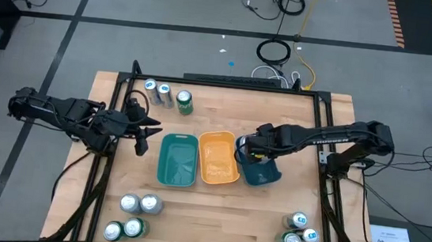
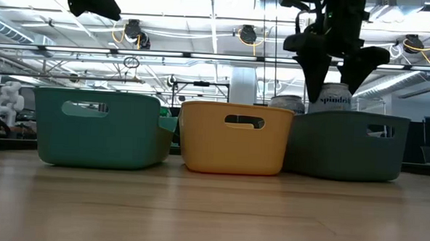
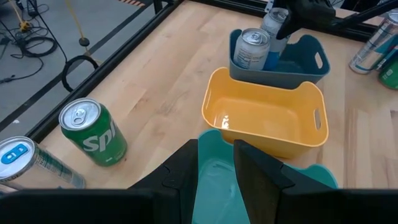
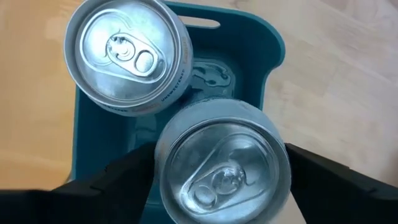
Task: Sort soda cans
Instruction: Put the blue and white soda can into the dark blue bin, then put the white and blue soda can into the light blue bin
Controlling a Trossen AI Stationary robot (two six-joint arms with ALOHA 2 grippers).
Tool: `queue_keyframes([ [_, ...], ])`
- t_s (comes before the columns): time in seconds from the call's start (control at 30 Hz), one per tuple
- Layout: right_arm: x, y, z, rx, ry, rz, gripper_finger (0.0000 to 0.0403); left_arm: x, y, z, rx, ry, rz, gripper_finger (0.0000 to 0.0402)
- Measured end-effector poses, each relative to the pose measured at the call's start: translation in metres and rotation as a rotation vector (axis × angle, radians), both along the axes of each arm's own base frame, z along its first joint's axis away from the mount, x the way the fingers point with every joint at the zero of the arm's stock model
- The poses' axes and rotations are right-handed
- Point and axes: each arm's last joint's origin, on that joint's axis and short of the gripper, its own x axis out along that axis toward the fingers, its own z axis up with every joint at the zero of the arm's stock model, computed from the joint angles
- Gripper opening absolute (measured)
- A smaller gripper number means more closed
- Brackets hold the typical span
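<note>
Over the blue tray at three o'clock of the yellow tray, the right gripper had its fingers spread around a silver can standing inside, which might tip against its neighbour can if a finger dragged it upward.

Both arms are matte black, built of slim tubular links joined by chunkier rounded joint housings, and the right arm carries pale lettering along its long forearm link. A thin black cable loops off the left arm near its wrist. The fingers are dark, flat-faced, angular wedges tapering toward their tips.
</note>
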Motion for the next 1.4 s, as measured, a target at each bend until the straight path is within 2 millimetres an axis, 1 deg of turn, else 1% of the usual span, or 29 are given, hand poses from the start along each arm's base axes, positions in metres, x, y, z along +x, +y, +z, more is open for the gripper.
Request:
queue_keyframes([
  [0.13,0.000,0.000,0.001,0.002,-0.001,0.003,0.0343,0.000,0.000,0.000,0.000,0.000,-0.001,0.0112],
  [0.27,0.000,0.000,0.000,0.005,0.001,0.005,0.0344,0.000,0.000,0.000,-0.001,0.001,-0.001,0.0112],
  [0.37,-0.003,0.000,0.004,0.009,0.001,0.016,0.0345,0.000,0.000,0.000,-0.001,0.001,-0.001,0.0112],
  [0.43,-0.007,0.000,0.014,0.009,0.008,0.023,0.0345,0.000,0.000,0.000,-0.001,0.001,-0.002,0.0112],
  [0.6,-0.023,0.001,0.052,0.005,-0.003,0.027,0.0345,0.000,0.000,0.000,-0.002,-0.002,-0.002,0.0112],
  [0.7,-0.033,0.005,0.072,0.008,-0.054,0.029,0.0345,0.000,0.000,0.000,-0.023,-0.010,0.012,0.0112],
  [0.8,-0.046,0.015,0.085,0.022,-0.122,0.036,0.0345,0.000,0.000,0.000,-0.118,-0.045,0.077,0.0112],
  [0.9,-0.061,0.029,0.095,0.004,-0.173,0.063,0.0345,0.000,0.000,0.000,-0.164,-0.061,0.109,0.0112],
  [1.13,-0.106,0.062,0.112,-0.087,-0.278,0.080,0.0345,0.000,0.000,0.000,-0.119,-0.050,0.090,0.0112],
  [1.27,-0.119,0.078,0.114,-0.097,-0.330,0.144,0.0345,0.000,0.000,0.000,-0.119,-0.050,0.092,0.0112],
  [1.4,-0.128,0.094,0.102,-0.091,-0.317,0.202,0.0345,0.000,0.000,0.000,-0.119,-0.050,0.092,0.0112],
])
